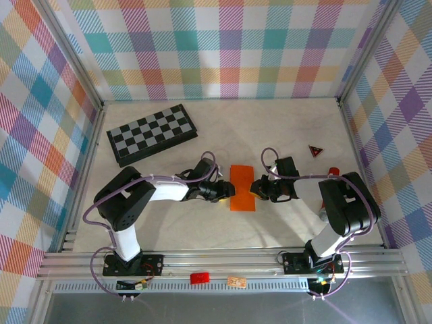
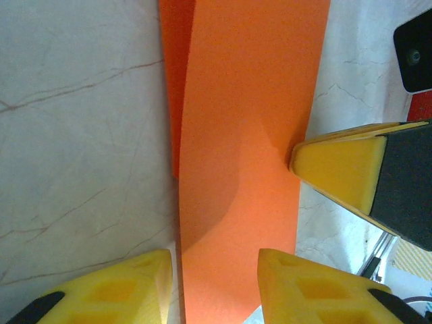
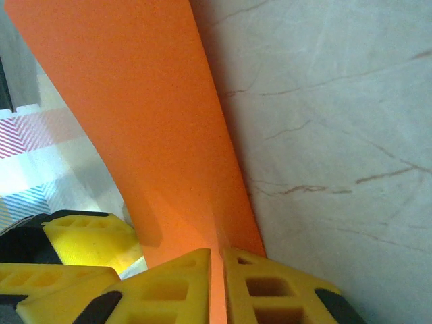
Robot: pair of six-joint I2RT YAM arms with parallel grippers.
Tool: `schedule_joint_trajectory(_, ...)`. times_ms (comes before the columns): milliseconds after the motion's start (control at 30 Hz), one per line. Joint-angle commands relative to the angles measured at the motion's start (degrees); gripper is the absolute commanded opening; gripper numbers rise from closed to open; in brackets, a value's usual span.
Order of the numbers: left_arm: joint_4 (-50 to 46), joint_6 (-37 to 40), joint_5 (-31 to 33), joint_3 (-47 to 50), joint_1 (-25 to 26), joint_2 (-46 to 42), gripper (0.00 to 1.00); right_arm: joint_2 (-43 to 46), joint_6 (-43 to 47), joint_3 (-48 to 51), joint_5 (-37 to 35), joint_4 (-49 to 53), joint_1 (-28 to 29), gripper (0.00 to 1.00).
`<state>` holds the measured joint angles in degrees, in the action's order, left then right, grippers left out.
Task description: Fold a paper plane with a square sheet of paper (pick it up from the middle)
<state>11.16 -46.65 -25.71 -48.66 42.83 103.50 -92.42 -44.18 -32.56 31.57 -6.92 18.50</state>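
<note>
- Where the right claw (image 3: 217, 260) closes, we see its two yellow fingers pressed almost together, with the edge of the orange paper (image 3: 135, 101) pinched between them.
- From that pinch the paper rises and bows away from the table (image 3: 337, 135). One side is lifted, and the plaid wall (image 3: 40, 155) shows under the arch.
- The left claw (image 2: 216, 262) stands partly open. Its yellow fingers are apart and the paper runs through the gap between them, with nothing clamped as far as we can tell.
- In the left wrist view, one yellow fingertip (image 2: 337, 175) of the right claw touches the paper's opposite edge.
- From above, the paper is a narrow rectangle with its long sides running away from the arms. It lies mid-table between the two claws, the left one at its left edge and the right one at its right edge.
- The paper is plain bright orange and folded double. A darker under-layer peeks past the top layer's left edge, and a soft curved shadow crosses the top layer.
- Further out, a black-and-grey checkerboard (image 1: 152, 133) lies at the back left, well apart from the paper.
- A small dark red triangle (image 1: 315, 150) sits to the right, with a small red object (image 1: 333, 171) near it beside the right arm.
- On the front rail we see a tan tag (image 1: 235, 281) whose marks are too small to read, beside a red piece (image 1: 200, 277).
</note>
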Motion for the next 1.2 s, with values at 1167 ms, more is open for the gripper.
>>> schedule_joint_trajectory(1167, 0.5, -0.2, 1.0, -3.5, 0.7, 2.2, 0.16, 0.8, 0.6, 1.2, -0.1, 2.3, 0.0, 0.16)
